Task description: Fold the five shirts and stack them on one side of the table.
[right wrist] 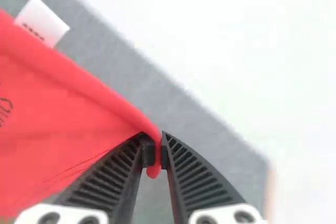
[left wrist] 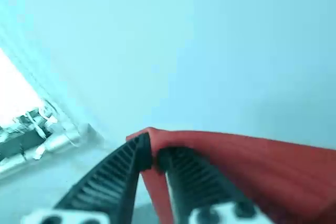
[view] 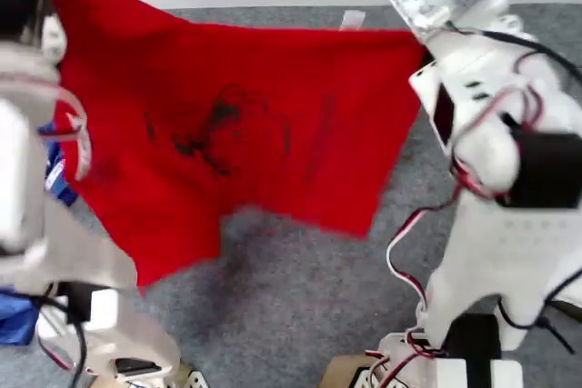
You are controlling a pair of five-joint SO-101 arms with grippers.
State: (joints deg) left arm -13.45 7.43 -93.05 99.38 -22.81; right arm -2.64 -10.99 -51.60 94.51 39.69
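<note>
A red shirt [view: 236,124] with a dark print hangs stretched in the air above the grey table [view: 300,297], held up by both arms at its upper corners. My left gripper [left wrist: 152,156] is shut on one corner of the red shirt [left wrist: 252,166], high at the left. My right gripper [right wrist: 153,153] is shut on the other corner of the red shirt [right wrist: 58,124], high at the right. The shirt's lower edge hangs slack over the middle of the table.
A blue garment [view: 23,311] lies at the left edge behind the left arm's base. A white tag [view: 353,18] sticks up from the red shirt's upper edge. The right arm's body [view: 500,179] and cables stand at the right. Grey table shows in front.
</note>
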